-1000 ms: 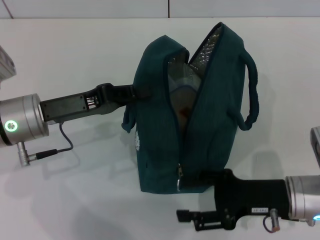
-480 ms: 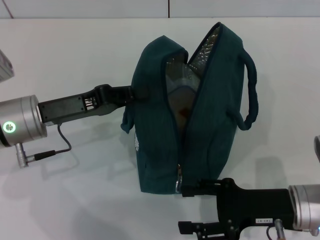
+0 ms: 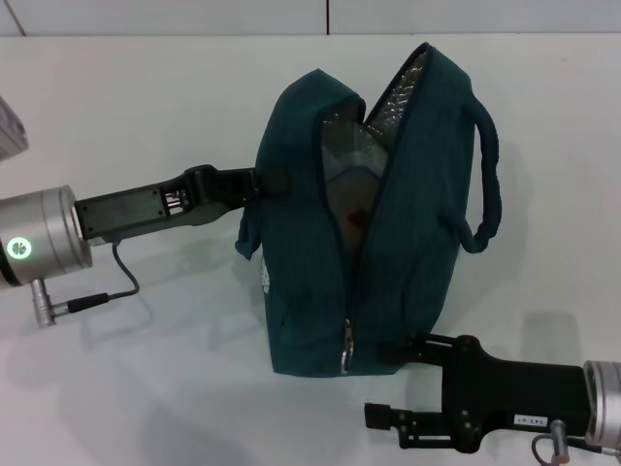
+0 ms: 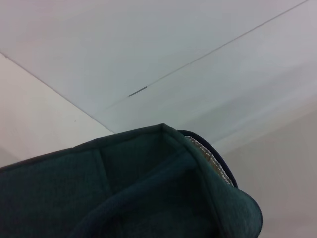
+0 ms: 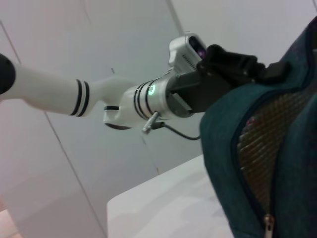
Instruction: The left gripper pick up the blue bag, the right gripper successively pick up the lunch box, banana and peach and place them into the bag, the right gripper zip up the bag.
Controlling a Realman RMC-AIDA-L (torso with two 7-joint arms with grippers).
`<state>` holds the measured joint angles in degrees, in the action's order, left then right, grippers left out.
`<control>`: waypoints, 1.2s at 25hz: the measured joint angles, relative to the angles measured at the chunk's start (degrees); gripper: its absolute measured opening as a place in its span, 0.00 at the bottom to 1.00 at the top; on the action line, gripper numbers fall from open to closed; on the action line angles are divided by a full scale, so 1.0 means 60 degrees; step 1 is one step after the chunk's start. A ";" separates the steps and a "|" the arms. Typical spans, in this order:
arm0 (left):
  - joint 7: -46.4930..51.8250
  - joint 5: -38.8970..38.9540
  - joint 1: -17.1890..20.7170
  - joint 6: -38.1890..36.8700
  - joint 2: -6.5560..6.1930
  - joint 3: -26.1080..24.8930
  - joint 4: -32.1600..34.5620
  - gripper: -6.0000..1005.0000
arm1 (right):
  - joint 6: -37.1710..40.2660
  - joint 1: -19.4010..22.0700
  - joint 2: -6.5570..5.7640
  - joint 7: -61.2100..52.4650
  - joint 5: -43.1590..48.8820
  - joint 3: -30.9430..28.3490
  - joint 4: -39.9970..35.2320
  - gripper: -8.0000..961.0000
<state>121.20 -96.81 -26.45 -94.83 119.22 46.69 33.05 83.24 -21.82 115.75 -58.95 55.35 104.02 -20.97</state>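
The blue bag (image 3: 388,223) at frame centre is clamped at its left side by the left gripper (image 3: 260,182); the right gripper (image 3: 393,351), lower right, is seen beside the zipper pull (image 3: 346,351), its state indiscernible.

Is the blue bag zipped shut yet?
No. The blue bag gapes open along its top, foil lining and contents showing; the zipper pull sits at the near end.

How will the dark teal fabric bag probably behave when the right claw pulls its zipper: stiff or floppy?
The dark teal fabric bag is probably floppy: its open mouth sags unevenly and its loop handle droops. It may shift or fold toward the pull, so the left claw holding its side likely helps. The clear container inside may give it some shape.
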 joint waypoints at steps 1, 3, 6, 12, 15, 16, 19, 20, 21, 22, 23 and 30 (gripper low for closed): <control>0.0000 -0.0002 0.0000 0.0000 0.0001 0.0006 0.0000 0.06 | -0.0045 -0.0020 0.0008 0.0001 -0.0002 -0.0008 0.0002 0.80; 0.0000 -0.0003 0.0000 -0.0002 0.0004 0.0017 0.0000 0.06 | -0.0204 -0.0060 0.0026 0.0003 -0.0002 -0.0005 -0.0016 0.80; -0.0002 0.0006 0.0000 -0.0005 0.0007 0.0039 0.0000 0.06 | -0.0405 -0.0134 0.0053 0.0005 -0.0002 0.0040 -0.0070 0.80; -0.0044 0.0031 -0.0030 -0.0037 0.0027 0.0071 -0.0010 0.06 | -0.0552 -0.0330 0.0073 0.0006 -0.0001 0.0100 -0.0109 0.80; -0.0084 0.0053 -0.0066 -0.0065 0.0036 0.0071 -0.0130 0.06 | -0.0779 -0.0346 0.0073 0.0004 0.0000 0.0124 -0.0268 0.80; -0.0091 0.0060 -0.0083 -0.0089 0.0041 0.0071 -0.0186 0.06 | -0.0920 -0.0350 0.0073 0.0001 -0.0005 0.0155 -0.0344 0.80; -0.0103 0.0070 -0.0126 -0.0204 0.0068 0.0078 -0.0272 0.06 | -0.1216 -0.0419 0.0073 -0.0023 -0.0316 0.0486 -0.0437 0.80; -0.0130 0.0074 -0.0173 -0.0242 0.0075 0.0081 -0.0359 0.06 | -0.1279 -0.0445 0.0072 -0.0017 -0.0483 0.0637 -0.0443 0.80; -0.0160 0.0075 -0.0225 -0.0260 0.0079 0.0085 -0.0453 0.06 | -0.1319 -0.0459 0.0072 -0.0004 -0.0595 0.0751 -0.0444 0.80; -0.0237 0.0084 -0.0315 -0.0277 0.0080 0.0086 -0.0653 0.06 | -0.1342 -0.0465 0.0072 0.0015 -0.0680 0.0836 -0.0446 0.80; -0.0320 0.0094 -0.0400 -0.0285 0.0077 0.0086 -0.0817 0.06 | -0.1350 -0.0475 0.0072 0.0033 -0.0717 0.0906 -0.0448 0.80; -0.0498 0.0105 -0.0573 -0.0281 0.0047 0.0056 -0.1100 0.06 | -0.1309 -0.0527 0.0073 0.0081 -0.0744 0.1184 -0.0461 0.80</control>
<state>118.21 -96.18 -29.89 -96.51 119.50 47.02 26.45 75.39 -24.98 116.19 -58.47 50.88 111.12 -23.73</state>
